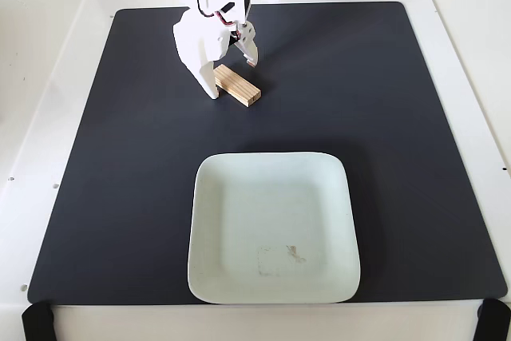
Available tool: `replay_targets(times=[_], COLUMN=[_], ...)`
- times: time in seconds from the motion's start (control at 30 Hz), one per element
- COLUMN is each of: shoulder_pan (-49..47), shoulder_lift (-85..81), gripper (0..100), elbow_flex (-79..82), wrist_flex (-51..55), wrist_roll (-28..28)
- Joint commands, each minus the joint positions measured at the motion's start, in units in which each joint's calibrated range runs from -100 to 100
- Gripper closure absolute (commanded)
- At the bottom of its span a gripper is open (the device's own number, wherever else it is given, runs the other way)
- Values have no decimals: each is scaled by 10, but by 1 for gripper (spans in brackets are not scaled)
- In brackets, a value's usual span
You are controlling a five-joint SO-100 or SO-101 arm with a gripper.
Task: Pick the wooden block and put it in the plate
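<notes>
Light-tan layered wooden block (237,86) lies on the black mat (120,157), its rear end bracketed by the white gripper (231,76), spread wide for grasping; pale square plate (271,285) waits nearer the camera.

The mat (120,157) lies on the table (32,77) and serves as the landmark. The plate (231,277) sits on the mat, near its front edge, about midway between its left and right sides. The block (237,85) lies on the mat behind the plate, well apart from it, toward the mat's rear and left of centre. The gripper (232,76) stands over the block's rear end, one finger at the block's left, the other behind it.
</notes>
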State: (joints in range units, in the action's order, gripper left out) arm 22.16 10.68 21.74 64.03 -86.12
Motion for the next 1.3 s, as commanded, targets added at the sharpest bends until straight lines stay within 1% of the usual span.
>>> replay_targets(times=[0.0, 0.17, 0.5, 0.53, 0.6, 0.7, 0.73, 0.8, 0.87, 1.0, 1.07, 1.27], shoulder_pan=[5, 7, 8, 8, 8, 8, 10, 17, 21, 25, 25, 17], shoulder_lift=[-2, 20, 25, 25, 25, 15, 14, 14, 3, -53, -106, -294], gripper=[72, 77, 78, 79, 85, 99, 100, 98, 99, 99, 99, 99], elbow_flex=[2, -8, 1, 1, 2, 19, 21, 24, 30, 55, 83, 174], wrist_flex=[2, 2, -30, -30, -28, -30, -30, -30, -30, -23, -23, -28], wrist_roll=[0, 0, 0, 0, 0, 0, 0, 0, 0, 0, 1, 68])
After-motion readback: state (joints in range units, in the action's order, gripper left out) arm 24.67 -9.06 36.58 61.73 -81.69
